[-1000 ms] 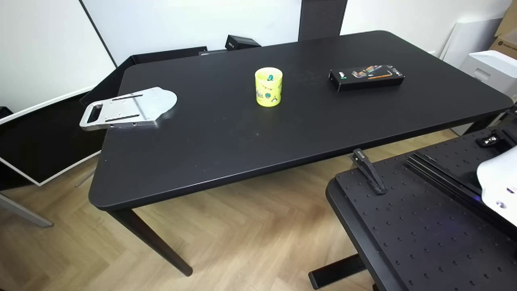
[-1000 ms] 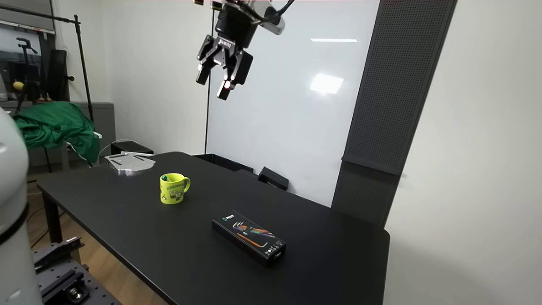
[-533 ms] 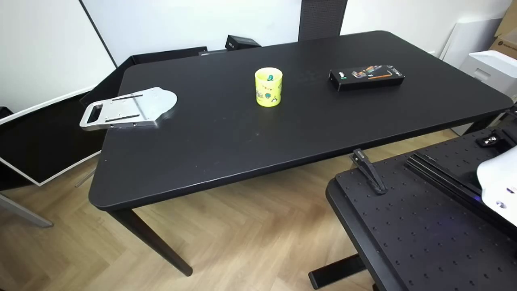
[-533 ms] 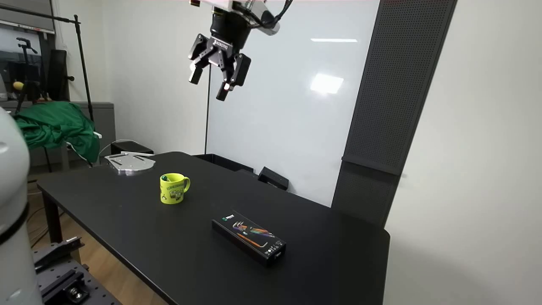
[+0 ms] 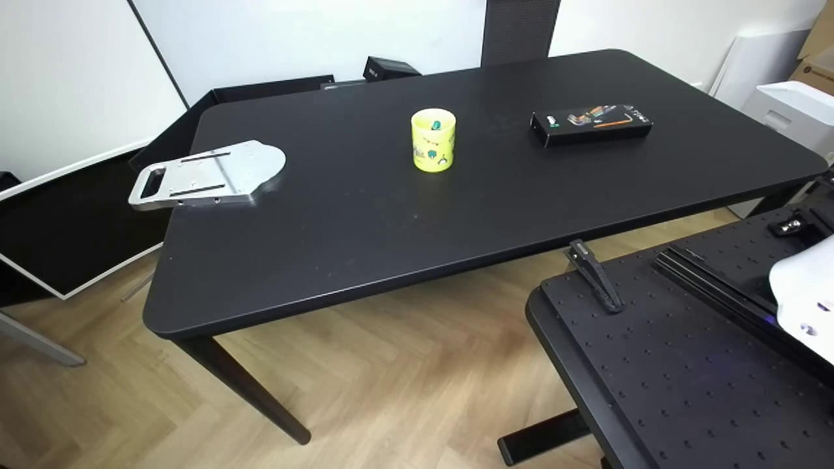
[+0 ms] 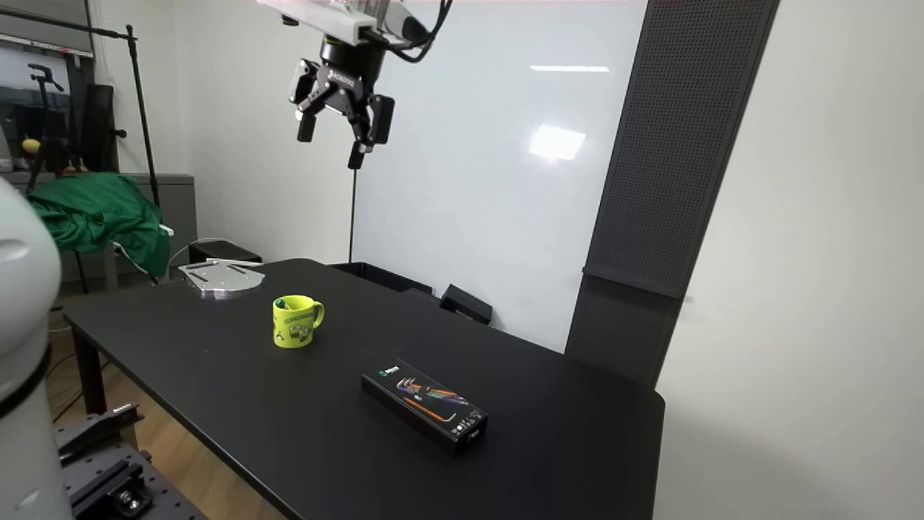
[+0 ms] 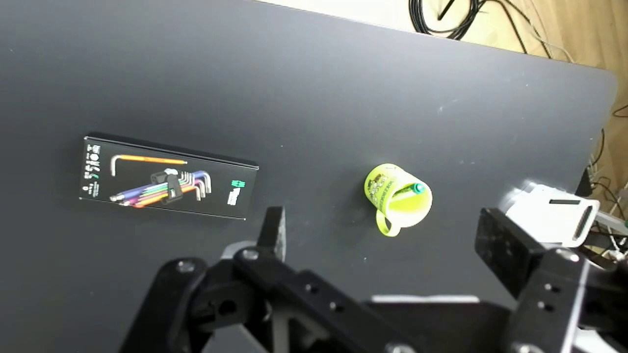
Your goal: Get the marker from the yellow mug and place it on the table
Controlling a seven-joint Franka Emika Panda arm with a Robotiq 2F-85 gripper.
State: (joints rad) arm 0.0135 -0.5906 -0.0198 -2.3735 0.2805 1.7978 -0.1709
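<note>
At the left of both exterior views, you have the silver plate (image 6: 222,278) lying flat, one end projecting past the edge of the black table (image 6: 332,419). To its right, the yellow mug (image 6: 294,331) stands upright on the table, well apart from the plate. The marker (image 7: 418,188) rests inside the mug; you can see it tilted, green end close to the rim. Slightly right of the mug in an exterior view, and well above the table, your gripper (image 6: 331,144) points downward, fingers spread wide, carrying no load. In the wrist view, the mug shows between the fingers but well apart from them. Next, further right, you have the black box (image 6: 426,404), flat on the table, printed face up.
</note>
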